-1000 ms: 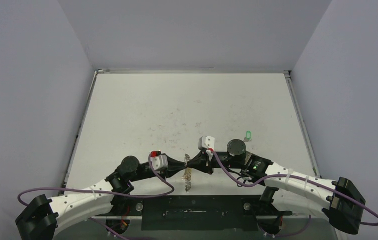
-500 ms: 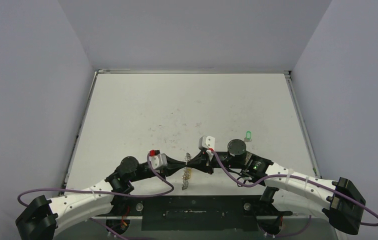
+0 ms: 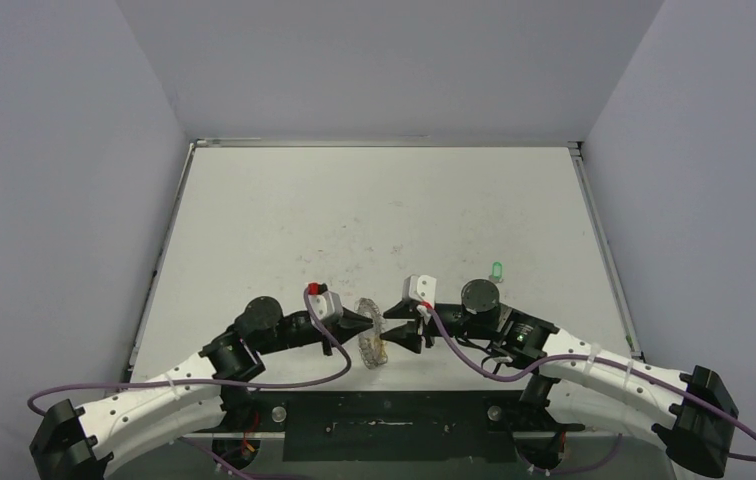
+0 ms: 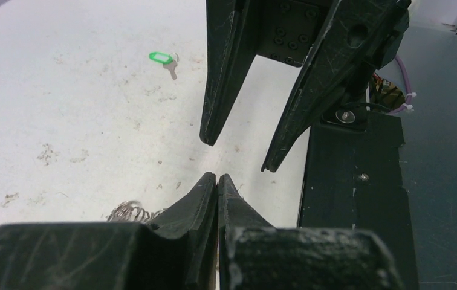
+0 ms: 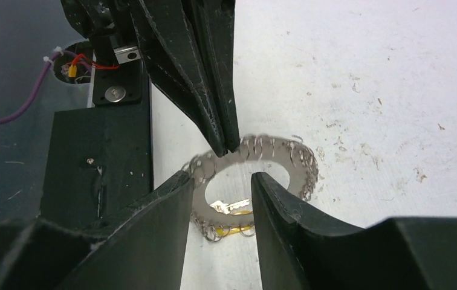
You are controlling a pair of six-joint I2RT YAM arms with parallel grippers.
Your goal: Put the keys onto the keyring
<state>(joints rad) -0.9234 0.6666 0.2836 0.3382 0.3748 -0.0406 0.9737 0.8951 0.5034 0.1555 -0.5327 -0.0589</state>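
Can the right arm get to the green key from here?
Probably yes: the right gripper is open and empty, the left gripper holds the keyring, and the green key lies alone on bare table beside the right arm.

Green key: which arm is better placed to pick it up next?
Right, likely: the right gripper is open and the green key lies on its side, while the left gripper is shut on the keyring.

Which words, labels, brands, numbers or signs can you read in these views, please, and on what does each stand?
No text can be read in any view.
The green key: its head shows a pale window, too small to read.
The keyring and the table: no lettering.
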